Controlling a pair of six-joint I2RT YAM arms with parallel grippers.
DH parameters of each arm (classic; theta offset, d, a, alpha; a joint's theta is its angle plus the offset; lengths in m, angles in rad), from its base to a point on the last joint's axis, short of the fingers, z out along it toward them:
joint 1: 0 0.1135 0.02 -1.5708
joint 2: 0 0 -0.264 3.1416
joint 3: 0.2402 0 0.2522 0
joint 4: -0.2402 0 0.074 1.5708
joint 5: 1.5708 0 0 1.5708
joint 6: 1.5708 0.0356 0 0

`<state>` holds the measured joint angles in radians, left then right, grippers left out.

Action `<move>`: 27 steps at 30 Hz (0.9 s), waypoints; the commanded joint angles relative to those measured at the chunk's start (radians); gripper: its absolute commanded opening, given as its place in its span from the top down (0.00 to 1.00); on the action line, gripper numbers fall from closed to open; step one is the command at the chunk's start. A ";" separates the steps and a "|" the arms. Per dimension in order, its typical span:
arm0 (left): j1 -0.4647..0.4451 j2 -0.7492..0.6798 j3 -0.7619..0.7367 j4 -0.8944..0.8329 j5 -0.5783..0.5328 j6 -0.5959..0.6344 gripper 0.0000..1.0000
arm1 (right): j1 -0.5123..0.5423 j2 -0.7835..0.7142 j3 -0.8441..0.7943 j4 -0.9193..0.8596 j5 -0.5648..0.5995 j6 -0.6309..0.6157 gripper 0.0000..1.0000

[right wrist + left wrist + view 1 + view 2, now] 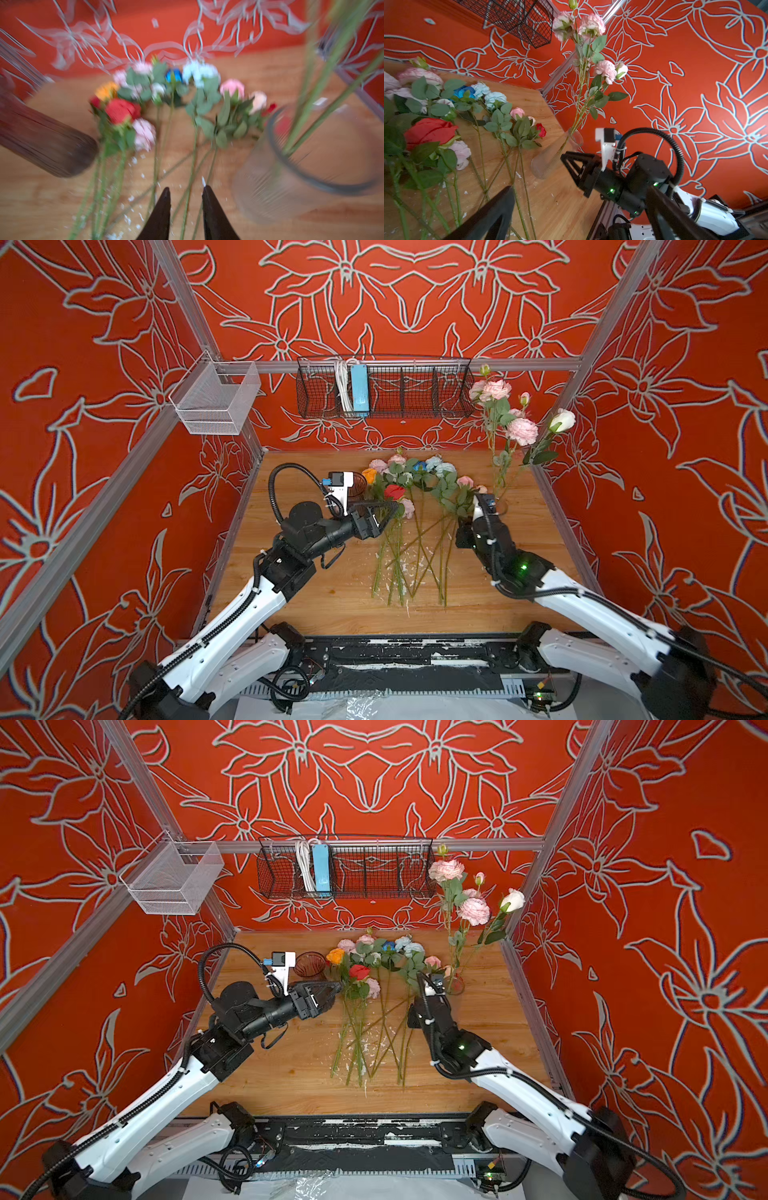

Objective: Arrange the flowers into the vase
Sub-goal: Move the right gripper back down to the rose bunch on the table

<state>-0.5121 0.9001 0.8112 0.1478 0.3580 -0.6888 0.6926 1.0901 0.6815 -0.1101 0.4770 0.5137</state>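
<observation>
Here's the bunch: the loose flowers (446, 489) lie fanned across the middle of the wooden table (332, 605), heads toward the back wall and stems toward the arms, with red, orange, blue and pale blue showing among the leaves. At the back right stands the clear glass vase (550, 164), upright, with pink blooms (521, 431) and a white rose (563, 420) already rising tall out of it. The right gripper (185, 189) hangs low over the lying stems just beside that vase, its fingers a narrow gap apart with nothing pinched between them, though its wrist view is badly blurred. Across the bunch, the left gripper (390, 514) has its jaws spread wide and empty, close by the red rose (394, 491). Just behind it stands a brown glass vase (309, 965). White flecks (399, 568) litter the wood around the stems, and on the back wall a black wire basket (415, 385) holds a blue power strip (359, 389)
</observation>
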 commanded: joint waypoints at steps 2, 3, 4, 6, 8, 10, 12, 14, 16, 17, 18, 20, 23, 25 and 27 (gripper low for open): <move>0.018 -0.003 -0.001 -0.001 -0.019 -0.002 0.02 | 0.010 0.181 0.093 -0.104 0.089 0.132 0.70; 0.020 0.000 0.000 -0.002 -0.018 -0.002 0.02 | 0.010 0.218 0.111 -0.130 0.105 0.151 0.69; 0.021 0.001 0.000 -0.004 -0.019 -0.002 0.02 | 0.010 0.255 0.126 -0.147 0.118 0.163 0.69; 0.023 0.006 0.000 -0.002 -0.019 -0.003 0.02 | 0.010 0.314 0.138 -0.153 0.117 0.175 0.68; 0.026 0.013 0.002 -0.001 -0.009 -0.008 0.02 | 0.008 0.365 0.136 -0.134 0.099 0.187 0.61; 0.029 0.020 0.003 0.003 0.002 -0.010 0.02 | 0.005 0.405 0.128 -0.094 0.048 0.174 0.51; 0.028 0.026 0.006 0.001 0.008 -0.012 0.02 | 0.005 0.439 0.129 -0.071 0.026 0.176 0.45; 0.030 0.029 0.006 0.003 0.013 -0.013 0.02 | 0.005 0.482 0.143 -0.076 0.019 0.179 0.41; 0.032 0.029 0.006 0.004 0.018 -0.016 0.02 | 0.005 0.515 0.157 -0.081 0.011 0.187 0.39; 0.032 0.030 0.005 0.006 0.020 -0.015 0.02 | 0.005 0.531 0.158 -0.070 0.004 0.187 0.38; 0.032 0.029 0.006 0.006 0.021 -0.015 0.02 | 0.005 0.542 0.157 -0.065 0.000 0.189 0.38; 0.033 0.028 0.006 0.006 0.022 -0.015 0.02 | 0.004 0.565 0.158 -0.047 -0.027 0.190 0.39; 0.034 0.028 0.006 0.007 0.022 -0.017 0.02 | 0.002 0.588 0.156 -0.002 -0.075 0.176 0.44; 0.035 0.031 0.006 0.009 0.028 -0.019 0.02 | 0.002 0.602 0.157 0.029 -0.108 0.156 0.50; 0.035 0.033 0.006 0.010 0.031 -0.021 0.02 | 0.001 0.610 0.151 0.064 -0.138 0.131 0.58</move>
<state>-0.4835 0.9279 0.8112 0.1421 0.3698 -0.7006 0.6952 1.6779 0.8165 -0.1089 0.4000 0.6567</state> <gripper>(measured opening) 0.978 0.445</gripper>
